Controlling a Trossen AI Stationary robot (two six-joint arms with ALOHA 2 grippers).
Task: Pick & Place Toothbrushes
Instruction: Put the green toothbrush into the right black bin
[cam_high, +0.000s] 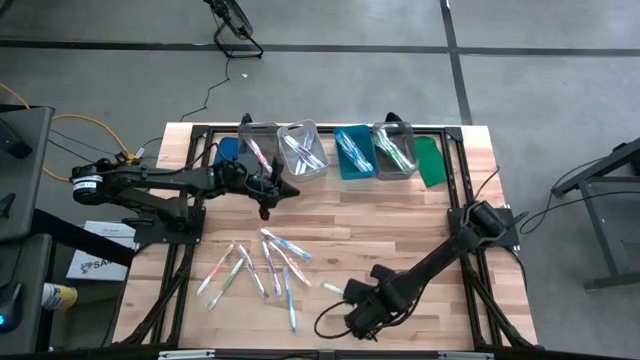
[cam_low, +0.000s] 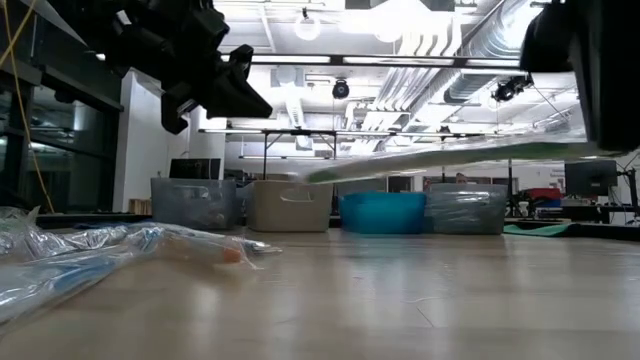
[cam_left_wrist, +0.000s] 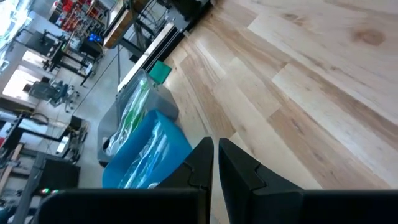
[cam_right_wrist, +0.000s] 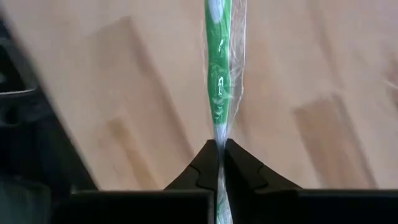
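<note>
currently we see the right gripper (cam_right_wrist: 219, 149) closed on a green toothbrush (cam_right_wrist: 219, 68) in a clear wrapper, near the counter's (cam_high: 400, 225) front edge; its long axis runs straight out from the fingers (cam_right_wrist: 239, 163). we cannot make out its bristle end. the left gripper (cam_left_wrist: 215, 152), fingers shut and empty, hovers before four bins (cam_high: 325, 150) holding wrapped brushes; bin contents are blurred in the low view. loose toothbrushes (cam_high: 262, 266) lie scattered, pointing various ways, at front left.
</note>
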